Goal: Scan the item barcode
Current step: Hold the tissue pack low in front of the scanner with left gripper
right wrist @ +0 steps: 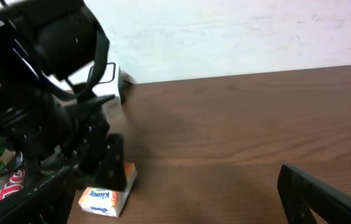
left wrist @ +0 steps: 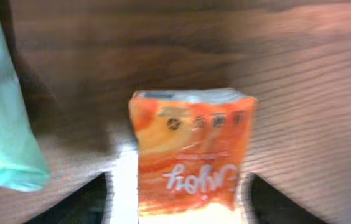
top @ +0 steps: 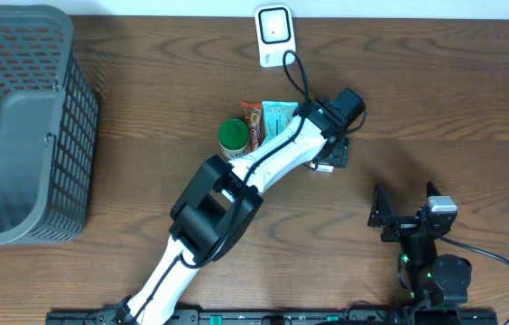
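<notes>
An orange tissue pack (left wrist: 191, 155) lies flat on the wooden table, also seen in the right wrist view as the pack (right wrist: 106, 198). My left gripper (left wrist: 178, 211) stands over it, open, a dark finger on each side and a pale strip showing at the left one. From overhead the left gripper (top: 331, 155) covers most of the pack (top: 323, 166). The white scanner (top: 275, 34) stands at the table's far edge. My right gripper (top: 403, 203) hangs open and empty near the front right, its fingertips (right wrist: 325, 193) wide apart.
A green-lidded can (top: 233, 137), a red snack bar (top: 253, 125) and a teal packet (top: 279, 116) lie just left of the left gripper. A dark mesh basket (top: 74, 126) fills the far left. The left arm's cable (top: 298, 77) loops up toward the scanner.
</notes>
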